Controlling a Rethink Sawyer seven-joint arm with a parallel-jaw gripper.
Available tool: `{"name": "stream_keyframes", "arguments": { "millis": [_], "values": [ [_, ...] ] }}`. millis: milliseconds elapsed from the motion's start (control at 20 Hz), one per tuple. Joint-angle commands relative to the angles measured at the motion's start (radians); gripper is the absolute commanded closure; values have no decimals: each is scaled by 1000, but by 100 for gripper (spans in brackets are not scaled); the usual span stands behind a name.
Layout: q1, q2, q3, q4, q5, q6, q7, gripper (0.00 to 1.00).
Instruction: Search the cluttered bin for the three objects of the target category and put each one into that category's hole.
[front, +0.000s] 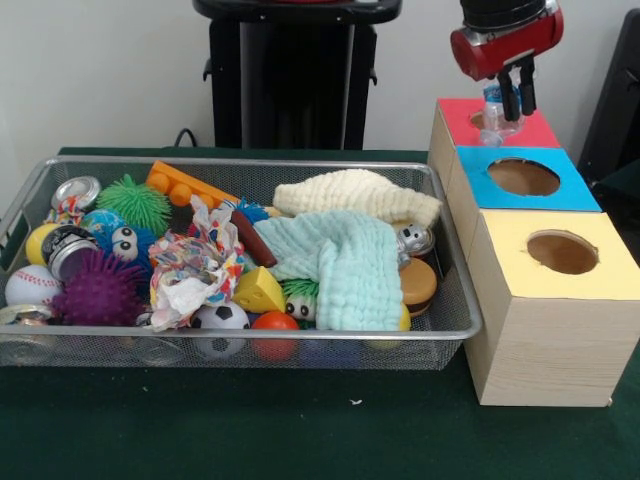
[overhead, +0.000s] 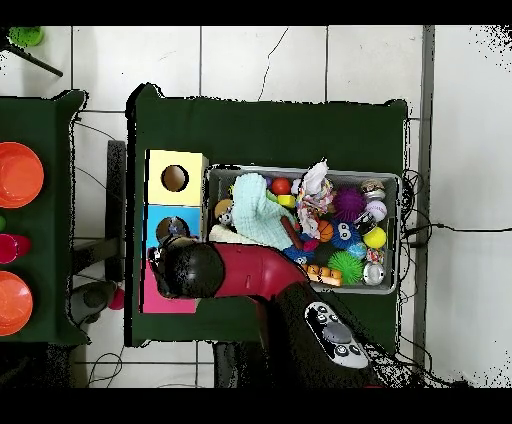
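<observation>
front view: the gripper (front: 517, 100) hangs at the far right, its dark fingers pinched on a clear plastic bottle (front: 497, 113) that dangles over the red-faced box (front: 497, 124), just short of the blue-faced box (front: 525, 178) and its round hole (front: 523, 177). the bottle looks very light, thin-walled and crumply, so it should give under the pinch and could slip or swing (a judgement, not a thing seen); the grip seems to sit on its upper part, which is likely the stiffer place to hold. it needs to come a little nearer to be over the blue hole. the wire-mesh bin (front: 452, 330) sits to the left on a dark green table cover (front: 300, 430), packed with balls, cloths and cans; no other clear bottle shows there, so any left may be buried. a yellow-faced box (front: 560, 255) is nearest of the three.

overhead view: the arm's red and black wrist (overhead: 190, 270) covers the gripper and bottle, over the red and blue boxes at the left of the bin (overhead: 300, 172). the floor is pale tile, and a side table with orange bowls (overhead: 20, 175) stands further left.
</observation>
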Motion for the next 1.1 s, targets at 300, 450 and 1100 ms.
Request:
{"name": "stream_keyframes", "arguments": {
  "millis": [300, 450, 1100],
  "values": [
    [-58, 50, 47, 35, 111, -161, 266, 100],
    [-61, 43, 61, 50, 127, -166, 263, 100],
    [-64, 66, 116, 68, 192, -203, 276, 100]
  ]
}}
